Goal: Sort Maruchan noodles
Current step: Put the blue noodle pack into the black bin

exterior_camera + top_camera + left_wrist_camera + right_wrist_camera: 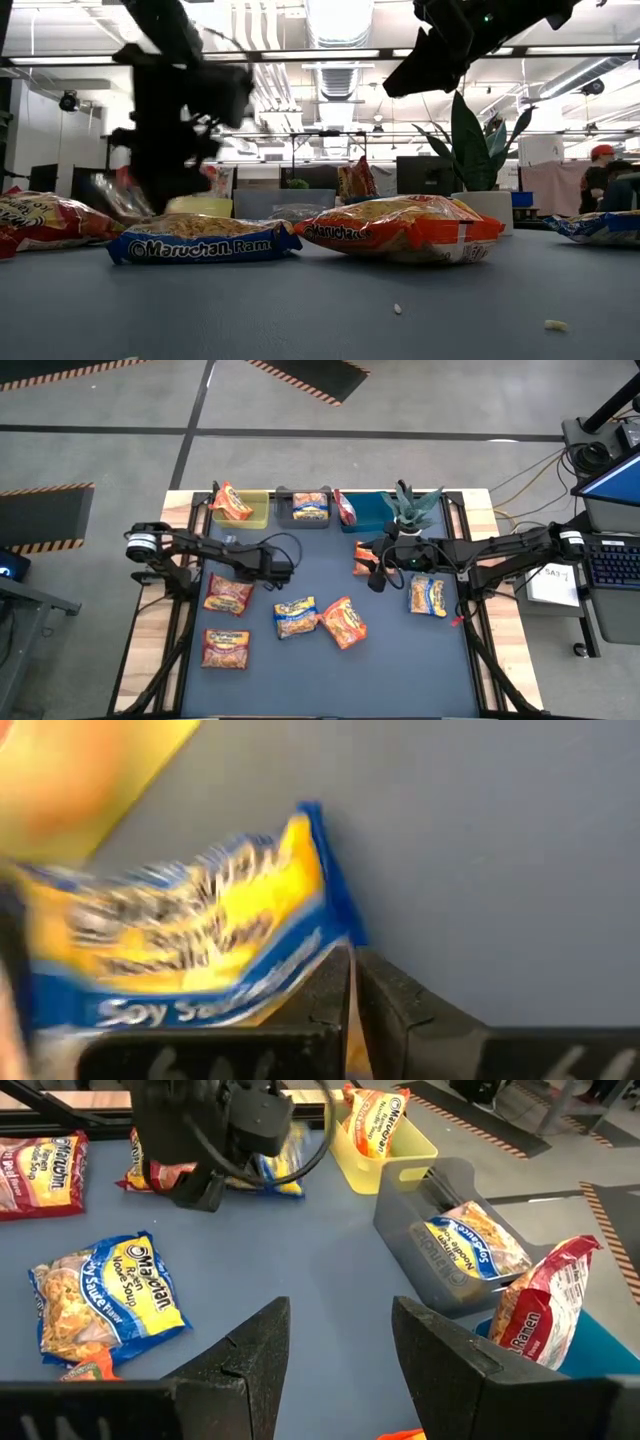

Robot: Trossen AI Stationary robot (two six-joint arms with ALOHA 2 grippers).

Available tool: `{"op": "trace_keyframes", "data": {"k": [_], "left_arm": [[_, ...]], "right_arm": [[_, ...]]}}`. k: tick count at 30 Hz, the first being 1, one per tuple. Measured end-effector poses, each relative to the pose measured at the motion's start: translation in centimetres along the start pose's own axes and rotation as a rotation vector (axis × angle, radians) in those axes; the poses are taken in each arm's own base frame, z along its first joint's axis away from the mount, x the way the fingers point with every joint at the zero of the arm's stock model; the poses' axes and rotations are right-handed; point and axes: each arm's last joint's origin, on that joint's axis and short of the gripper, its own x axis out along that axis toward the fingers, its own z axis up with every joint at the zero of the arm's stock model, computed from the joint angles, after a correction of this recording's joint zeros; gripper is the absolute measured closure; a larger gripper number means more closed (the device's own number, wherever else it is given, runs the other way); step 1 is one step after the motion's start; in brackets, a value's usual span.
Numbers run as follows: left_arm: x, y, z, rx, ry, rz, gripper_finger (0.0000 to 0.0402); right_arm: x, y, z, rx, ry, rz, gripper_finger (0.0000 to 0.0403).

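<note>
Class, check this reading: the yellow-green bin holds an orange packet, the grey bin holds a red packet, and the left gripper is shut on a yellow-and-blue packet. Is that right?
One detail is wrong. The grey bin holds a yellow-and-blue packet, as the right wrist view shows; the red packet stands in the blue bin. The yellow-green bin does hold an orange packet, and the left gripper is shut on a yellow-and-blue packet.

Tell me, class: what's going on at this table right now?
A two-armed robot is sorting ramen packets into bins. The left gripper is shut on a yellow-and-blue packet near the yellow-green bin. The right gripper hovers open over the mat. Each of the three bins already holds one packet; several more lie loose on the table.
</note>
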Motion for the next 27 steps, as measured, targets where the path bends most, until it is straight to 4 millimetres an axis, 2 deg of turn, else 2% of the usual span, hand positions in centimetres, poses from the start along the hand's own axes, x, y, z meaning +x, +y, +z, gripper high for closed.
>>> {"op": "trace_keyframes", "data": {"k": [5, 8, 11, 14, 19, 27], "left_arm": [[-2.5, -1.8, 2.6, 0.131, -0.167, -0.158, 0.0398], [-3.9, -2.2, 3.5, 0.201, -0.209, -0.193, 0.0401], [-4.4, -1.7, 3.5, 0.190, -0.153, -0.175, 0.0400], [-4.0, -1.0, 2.8, 0.145, -0.009, -0.187, 0.0388], [-2.7, -0.6, 1.6, 0.122, 0.077, -0.154, 0.0329], [-0.6, -0.4, 1.3, 0.075, 0.039, 0.002, 0.0205]], "right_arm": [[0.0, 0.0, -0.1, 0.001, 0.006, 0.000, 0.0236], [0.0, 0.0, -0.1, 0.010, 0.009, 0.000, 0.0236], [0.0, 0.0, -0.1, 0.017, 0.015, 0.000, 0.0236], [0.0, 0.0, -0.3, 0.025, 0.029, -0.001, 0.0236], [0.0, 0.0, -0.3, 0.028, 0.029, -0.001, 0.0236], [0.0, 0.0, -0.3, 0.036, 0.029, -0.001, 0.0236]]}}
